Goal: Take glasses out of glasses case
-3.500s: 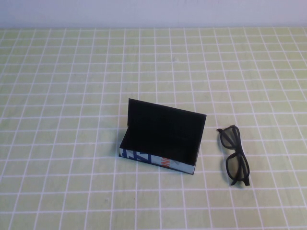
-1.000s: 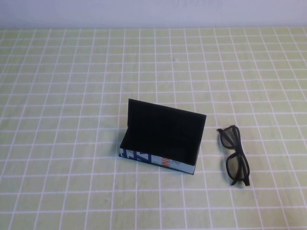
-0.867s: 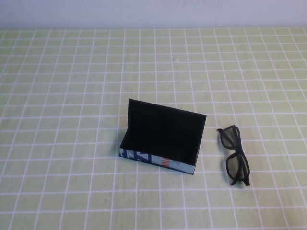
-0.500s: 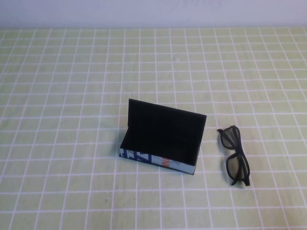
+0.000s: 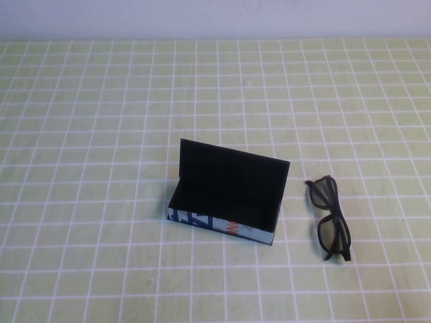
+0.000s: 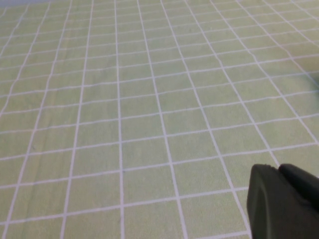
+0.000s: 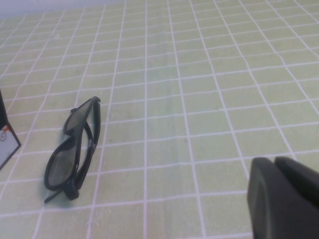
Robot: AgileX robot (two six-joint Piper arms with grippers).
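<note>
The glasses case (image 5: 227, 195) stands open in the middle of the table, its black flap lid raised, its light front side printed in blue and orange. The black glasses (image 5: 330, 217) lie folded on the cloth to the right of the case, apart from it; they also show in the right wrist view (image 7: 74, 144), with a corner of the case (image 7: 6, 142) at the edge. Neither arm shows in the high view. My left gripper (image 6: 279, 170) is shut and empty over bare cloth. My right gripper (image 7: 274, 162) is shut and empty, well away from the glasses.
The table is covered by a green cloth with a white grid (image 5: 101, 134). A pale wall runs along its far edge (image 5: 215, 17).
</note>
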